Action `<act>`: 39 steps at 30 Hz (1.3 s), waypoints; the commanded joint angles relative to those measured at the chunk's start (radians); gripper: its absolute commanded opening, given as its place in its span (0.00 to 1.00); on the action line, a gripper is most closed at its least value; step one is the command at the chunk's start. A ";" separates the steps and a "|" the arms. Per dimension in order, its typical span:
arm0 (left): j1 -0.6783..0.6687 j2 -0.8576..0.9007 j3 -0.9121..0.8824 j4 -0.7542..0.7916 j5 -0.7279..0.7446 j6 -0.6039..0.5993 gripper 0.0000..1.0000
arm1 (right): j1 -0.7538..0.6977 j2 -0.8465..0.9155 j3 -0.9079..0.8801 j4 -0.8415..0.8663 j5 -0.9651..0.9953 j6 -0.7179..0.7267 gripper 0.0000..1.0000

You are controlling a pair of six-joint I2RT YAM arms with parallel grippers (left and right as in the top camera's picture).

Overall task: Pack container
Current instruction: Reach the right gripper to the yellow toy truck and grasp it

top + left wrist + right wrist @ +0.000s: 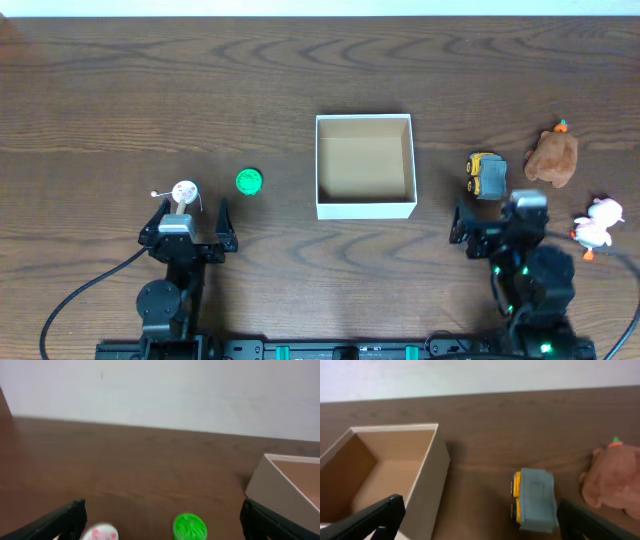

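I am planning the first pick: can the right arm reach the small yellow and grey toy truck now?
Probably yes. The yellow and grey toy truck lies just ahead of the open right pincer, beside the white cardboard box, with nothing between them.

Robot lab: wooden table (100, 80), bare white wall (200, 390).

- Overhead view: even, soft light; desk (100, 90) grain crisp edge to edge.
- Left wrist view: soft focus throughout; green disc (190, 527) just ahead of left hand (162, 522) blurred, colour oversaturated.
- Right wrist view: sharper; container (427, 485) throws faint shadow on desk ahead of right hand (480, 512); inner wall at far left dark.
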 commanded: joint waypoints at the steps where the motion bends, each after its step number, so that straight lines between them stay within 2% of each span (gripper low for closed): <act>1: 0.002 0.024 0.066 -0.056 0.010 -0.094 0.98 | -0.003 0.172 0.163 -0.044 0.030 -0.010 0.99; 7: 0.003 0.200 0.259 -0.235 0.010 -0.093 0.98 | -0.003 0.520 0.464 -0.194 0.030 -0.089 0.99; 12: 0.003 0.462 0.467 -0.351 0.010 -0.093 0.98 | -0.006 0.802 0.715 -0.386 0.030 -0.093 0.99; 16: 0.003 0.697 0.666 -0.516 0.011 -0.093 0.98 | -0.006 0.970 0.866 -0.537 0.031 -0.149 0.99; 19: 0.002 0.866 0.829 -0.684 0.022 -0.093 0.98 | -0.006 1.029 0.908 -0.578 0.076 -0.192 0.99; 23: 0.002 1.018 0.962 -0.817 0.022 -0.094 0.98 | -0.033 1.042 0.912 -0.607 0.230 -0.053 0.99; 28: 0.002 1.095 0.985 -0.848 0.022 -0.094 0.98 | -0.141 1.071 0.912 -0.610 0.172 -0.048 0.99; 31: 0.002 1.107 0.985 -0.853 0.022 -0.094 0.98 | -0.189 1.116 0.912 -0.606 0.092 -0.097 0.99; 39: 0.002 1.106 0.985 -0.853 0.022 -0.094 0.98 | -0.185 1.291 0.912 -0.583 0.091 -0.100 0.99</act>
